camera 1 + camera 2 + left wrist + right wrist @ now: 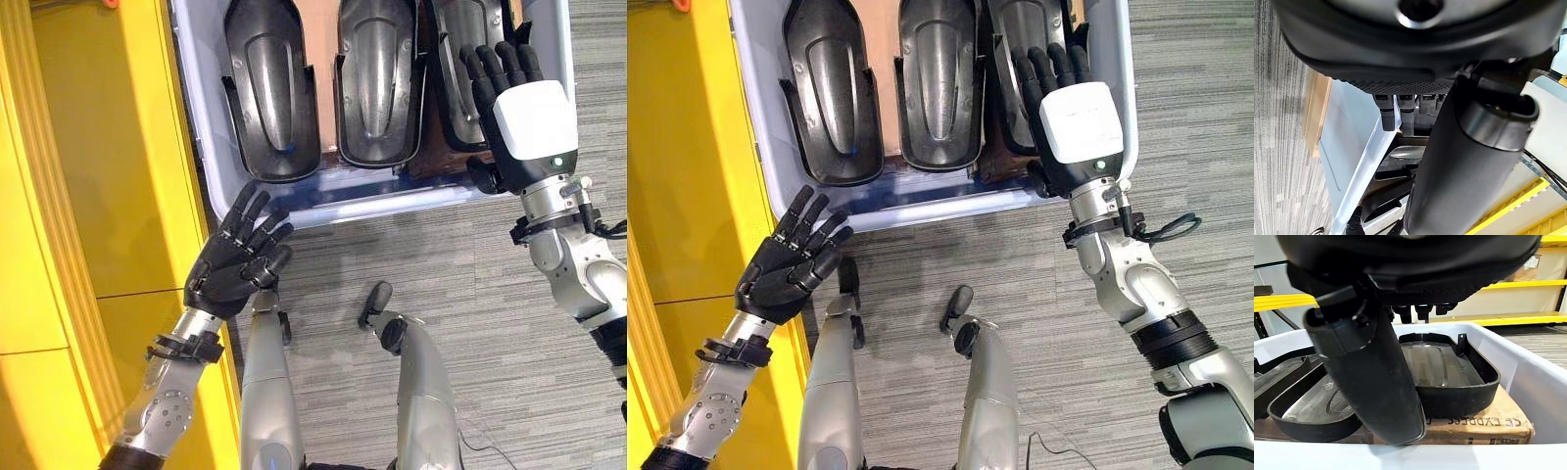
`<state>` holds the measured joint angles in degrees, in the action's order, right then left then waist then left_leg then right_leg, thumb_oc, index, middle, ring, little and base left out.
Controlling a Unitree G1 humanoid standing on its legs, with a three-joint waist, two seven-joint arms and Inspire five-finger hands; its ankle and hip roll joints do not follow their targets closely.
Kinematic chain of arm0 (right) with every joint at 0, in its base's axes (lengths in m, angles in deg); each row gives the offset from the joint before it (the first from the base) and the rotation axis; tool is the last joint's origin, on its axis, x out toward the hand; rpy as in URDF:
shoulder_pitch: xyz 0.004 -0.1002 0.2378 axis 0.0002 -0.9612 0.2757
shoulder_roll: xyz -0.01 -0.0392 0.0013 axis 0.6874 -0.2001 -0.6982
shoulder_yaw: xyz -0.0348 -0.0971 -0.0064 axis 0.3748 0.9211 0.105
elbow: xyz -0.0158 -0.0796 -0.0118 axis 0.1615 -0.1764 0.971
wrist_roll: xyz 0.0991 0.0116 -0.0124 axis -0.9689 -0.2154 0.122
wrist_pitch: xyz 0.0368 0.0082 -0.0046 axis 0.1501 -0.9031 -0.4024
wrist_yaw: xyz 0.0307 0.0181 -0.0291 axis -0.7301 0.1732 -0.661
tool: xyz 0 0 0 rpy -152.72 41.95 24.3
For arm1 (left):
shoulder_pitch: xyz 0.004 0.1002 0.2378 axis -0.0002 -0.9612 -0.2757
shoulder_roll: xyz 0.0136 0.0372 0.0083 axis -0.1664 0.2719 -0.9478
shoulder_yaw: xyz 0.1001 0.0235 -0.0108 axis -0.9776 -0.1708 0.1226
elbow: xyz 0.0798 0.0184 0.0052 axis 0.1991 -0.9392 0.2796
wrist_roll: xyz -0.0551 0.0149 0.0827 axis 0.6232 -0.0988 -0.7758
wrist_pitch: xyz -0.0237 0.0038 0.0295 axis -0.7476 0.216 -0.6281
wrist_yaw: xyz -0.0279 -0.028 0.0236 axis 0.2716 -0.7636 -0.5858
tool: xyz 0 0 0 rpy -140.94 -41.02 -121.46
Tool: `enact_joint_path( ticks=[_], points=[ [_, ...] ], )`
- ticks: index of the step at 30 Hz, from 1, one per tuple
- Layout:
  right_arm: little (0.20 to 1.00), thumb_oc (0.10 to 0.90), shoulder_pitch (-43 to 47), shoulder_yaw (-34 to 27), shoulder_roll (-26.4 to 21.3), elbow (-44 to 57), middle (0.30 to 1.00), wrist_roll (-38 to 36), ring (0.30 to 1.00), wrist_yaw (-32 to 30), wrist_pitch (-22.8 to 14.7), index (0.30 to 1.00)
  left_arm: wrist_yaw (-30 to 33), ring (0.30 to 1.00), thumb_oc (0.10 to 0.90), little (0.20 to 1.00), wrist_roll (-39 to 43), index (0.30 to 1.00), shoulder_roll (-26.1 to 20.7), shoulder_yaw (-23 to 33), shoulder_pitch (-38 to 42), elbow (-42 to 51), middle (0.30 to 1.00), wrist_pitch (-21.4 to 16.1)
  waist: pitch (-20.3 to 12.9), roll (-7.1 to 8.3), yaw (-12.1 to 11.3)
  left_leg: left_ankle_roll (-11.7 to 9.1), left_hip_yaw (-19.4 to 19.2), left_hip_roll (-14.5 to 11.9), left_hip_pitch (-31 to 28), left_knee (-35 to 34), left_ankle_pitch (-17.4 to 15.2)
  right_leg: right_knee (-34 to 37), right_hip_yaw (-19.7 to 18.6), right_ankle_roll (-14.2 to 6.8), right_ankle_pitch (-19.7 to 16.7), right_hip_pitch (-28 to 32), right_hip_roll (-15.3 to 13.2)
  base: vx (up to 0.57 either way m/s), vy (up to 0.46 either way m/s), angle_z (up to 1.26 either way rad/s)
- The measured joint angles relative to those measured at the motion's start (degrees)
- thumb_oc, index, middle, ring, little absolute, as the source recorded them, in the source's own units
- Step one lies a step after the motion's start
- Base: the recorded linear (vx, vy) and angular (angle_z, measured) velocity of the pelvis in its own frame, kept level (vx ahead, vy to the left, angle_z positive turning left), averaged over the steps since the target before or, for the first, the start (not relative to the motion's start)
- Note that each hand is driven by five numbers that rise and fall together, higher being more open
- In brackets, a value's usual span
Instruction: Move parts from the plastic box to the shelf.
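Your landmark is the box (211, 147), a pale plastic bin on a tan support above grey carpet (470, 284), its far end cut off by the frame. A yellow shelf (88, 196) runs right along its left wall. Inside the box you have three parts lying side by side, glossy black moulded shells with raised rims: one on the left (266, 88), one in the middle (377, 78), and one on the right (1019, 59), which is half covered. They rest on brown cardboard (1488, 423), mostly hidden beneath them. Your right hand (1063, 103) hovers over the right part with fingers straight, holding nothing. Your left hand (235, 259) hangs just outside the box's near left corner, fingers spread and empty.
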<state>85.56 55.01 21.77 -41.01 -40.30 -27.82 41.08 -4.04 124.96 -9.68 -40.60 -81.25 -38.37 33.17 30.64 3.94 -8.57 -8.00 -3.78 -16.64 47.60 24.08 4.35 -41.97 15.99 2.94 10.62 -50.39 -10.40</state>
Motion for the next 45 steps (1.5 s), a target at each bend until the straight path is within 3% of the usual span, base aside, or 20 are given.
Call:
enact_joint_path(
  ticks=[14, 19, 25, 26, 27, 31, 32, 33, 34, 41, 45],
  points=[
    [1.0, 0.9, 5.0, 1.1, 0.9, -6.3, 1.0, 0.5, 1.0, 0.8, 0.6, 1.0, 0.7, 1.0, 0.9, 1.0, -0.2, 1.0, 0.0, -1.3, 2.5, 0.9, 1.0, 0.8, 0.0, -0.31, -1.2, 0.0, 0.1, 0.7, 2.4, 0.7, 0.0, -0.9, -0.3, 0.0, 0.1, -2.5, -0.8, 0.0, 0.0, 0.01],
    [1.0, 0.9, 8.8, 2.8, -0.9, -6.0, 1.0, 2.7, 1.0, 1.4, 1.5, 1.0, 0.8, 1.0, 0.9, 1.0, -0.1, 1.0, -0.3, -1.7, 4.2, 2.2, 1.0, 0.8, -0.1, -0.62, -1.1, 0.1, 1.3, 0.9, 7.3, 3.8, -0.5, -2.8, -0.1, -0.4, 0.5, -6.3, -1.2, 0.0, 0.0, 0.0],
    [1.0, 0.9, 14.0, 3.4, -2.6, -7.2, 1.0, 1.5, 1.0, 1.9, 5.1, 1.0, 0.8, 1.0, 0.9, 1.0, -0.1, 1.0, -0.5, -2.0, 7.4, 5.0, 1.0, 0.0, -0.1, -0.75, -1.2, -0.4, 4.0, 1.7, 14.6, 8.1, -1.1, -6.5, 0.3, 0.2, 1.2, -12.5, -2.2, 0.0, -0.04, 0.06],
    [0.736, 0.712, 14.5, 3.5, -2.6, -7.9, 0.736, 0.9, 0.736, 1.9, 5.2, 0.736, 0.7, 1.0, 0.9, 1.0, -0.2, 1.0, -0.5, -2.0, 7.8, 5.1, 1.0, -0.1, -0.1, -0.76, -1.2, -0.4, 4.2, 1.8, 15.2, 8.2, -1.1, -6.6, 0.3, 0.1, 1.2, -13.0, -2.2, 0.0, 0.0, 0.0],
    [0.643, 0.645, 15.4, 4.3, -2.4, -9.5, 0.643, -1.0, 0.643, 1.9, 5.3, 0.643, 0.7, 1.0, 0.9, 1.0, -0.2, 1.0, -0.5, -2.5, 8.5, 5.3, 1.0, -0.1, -0.2, -0.83, -1.8, -0.4, 4.3, 1.8, 16.4, 8.5, -1.1, -6.8, 0.5, 0.0, 1.1, -14.1, -2.4, 0.0, 0.0, 0.0],
    [0.613, 0.624, 18.5, 5.6, -2.1, -10.1, 0.613, -3.2, 0.613, 0.4, 5.9, 0.613, 0.6, 1.0, 0.9, 1.0, -0.2, 1.0, -1.9, -2.5, 9.3, 7.2, 1.0, -0.4, -0.3, -1.27, -1.8, -0.4, 5.7, 2.6, 20.2, 11.7, -1.3, -9.5, 0.6, 0.1, 1.5, -17.1, -3.4, 0.0, -0.015, 0.04],
    [0.544, 0.575, 19.1, 5.6, -2.0, -10.5, 0.544, -3.3, 0.544, -1.2, 6.8, 0.544, 0.6, 1.0, 0.9, 1.0, -0.3, 1.0, -2.1, -2.8, 10.2, 7.3, 1.0, -0.3, -0.3, -1.34, -1.8, -0.4, 6.0, 2.8, 21.2, 12.0, -1.3, -9.9, 0.8, 0.1, 1.5, -17.9, -3.7, -0.01, -0.037, 0.07],
    [0.355, 0.439, 19.7, 5.5, -2.1, -11.1, 0.355, -3.6, 0.355, -1.7, 6.9, 0.355, 0.6, 1.0, 0.9, 1.0, -0.3, 1.0, -2.1, -2.9, 10.5, 7.4, 1.0, -0.3, -0.3, -1.36, -1.8, -0.4, 6.1, 2.9, 21.6, 12.5, -1.4, -10.1, 0.8, 0.1, 1.5, -18.1, -3.8, -0.01, -0.034, 0.03],
    [0.3, 0.4, 20.5, 5.2, -2.3, -11.4, 0.3, -4.0, 0.3, -2.0, 6.9, 0.3, 0.6, 1.0, 0.9, 1.0, -0.4, 1.0, -2.1, -3.1, 11.1, 7.4, 1.0, -0.2, -0.4, -1.42, -1.7, -0.4, 6.4, 3.0, 22.3, 12.8, -1.4, -10.3, 1.0, 0.1, 1.5, -18.5, -4.0, -0.01, -0.031, -0.02],
    [0.3, 0.4, 23.5, 4.4, -1.4, -15.2, 0.3, -8.6, 0.3, -3.7, 5.2, 0.3, 0.6, 1.0, 0.9, 1.0, -0.8, 1.0, -2.0, -3.7, 12.9, 6.6, 1.0, 0.0, -0.7, -1.98, -1.7, -0.4, 7.1, 4.0, 23.5, 12.5, -1.4, -9.6, 1.5, -0.1, 1.5, -19.7, -5.0, -0.02, -0.016, -0.02],
    [0.3, 0.4, 23.8, 2.8, -1.2, -18.0, 0.3, -8.8, 0.3, -4.8, 3.2, 0.3, 0.7, 1.0, 0.9, 1.0, -0.8, 1.0, -2.0, -4.0, 13.5, 6.1, 1.0, 0.5, -1.0, -2.35, -1.9, -0.4, 6.9, 4.1, 23.4, 11.8, -1.4, -9.6, 1.2, -1.9, 2.2, -20.1, -5.5, -0.04, -0.017, -0.02]
  ],
)
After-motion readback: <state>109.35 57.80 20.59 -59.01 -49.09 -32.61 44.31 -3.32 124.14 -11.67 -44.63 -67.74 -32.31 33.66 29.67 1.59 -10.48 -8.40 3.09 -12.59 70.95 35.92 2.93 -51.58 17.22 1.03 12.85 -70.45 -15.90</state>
